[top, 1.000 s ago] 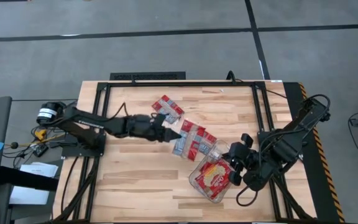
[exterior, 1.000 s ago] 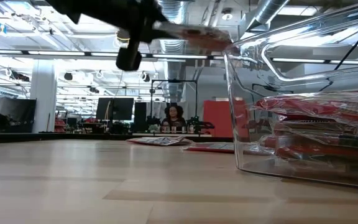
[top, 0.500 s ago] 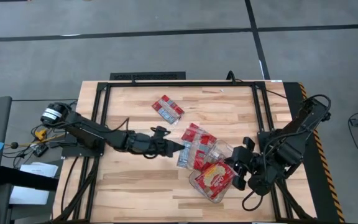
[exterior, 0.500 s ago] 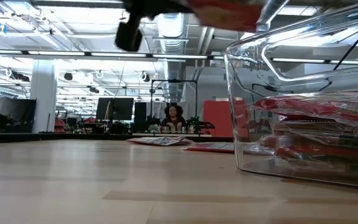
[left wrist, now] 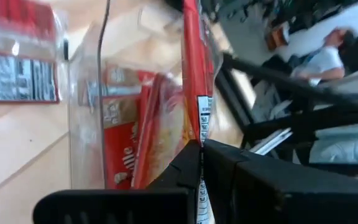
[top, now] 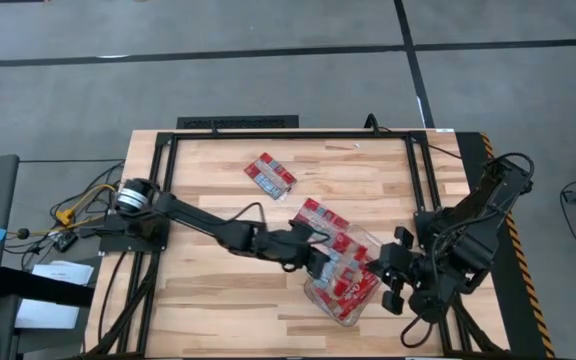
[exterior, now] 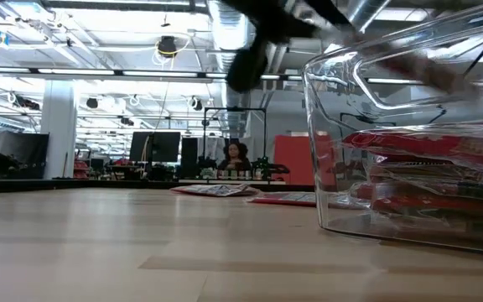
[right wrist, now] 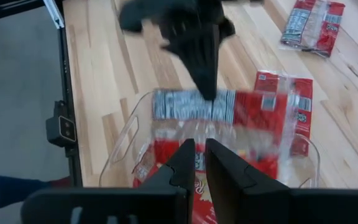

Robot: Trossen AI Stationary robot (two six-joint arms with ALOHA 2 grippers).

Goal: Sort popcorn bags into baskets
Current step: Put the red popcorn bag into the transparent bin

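A: Left gripper [top: 320, 262] is stretched across the table [top: 218, 300] toward its front-right part, fingers pinched on the edge of a bag [top: 346, 262].

B: Where's the bag relative to the tub [top: 320, 297]?

A: In the high view it sits over the tub's opening, flat, long axis running crosswise to the fingers. The right wrist view shows the same: the bag [right wrist: 229, 107] hangs above the tub's rim [right wrist: 124, 142], label side up. Whether it touches the packets [exterior: 426, 180] already inside, I can't tell.

B: So the release is straight down?

A: Looks like it. The far end seems to stop short of the tub's right wall, so it may land inside the rim.

B: Right arm?

A: Right gripper [top: 386, 288] parks just beside the tub's right side, near the table's front-right corner. Fingers nearly closed on nothing in its wrist view. It's the nearer one if the bag needs a nudge.

B: What's left?

A: One bag [top: 270, 173] near the back edge, mid-table, and another [top: 315, 214] just behind the tub. Both lie nearer the left arm.
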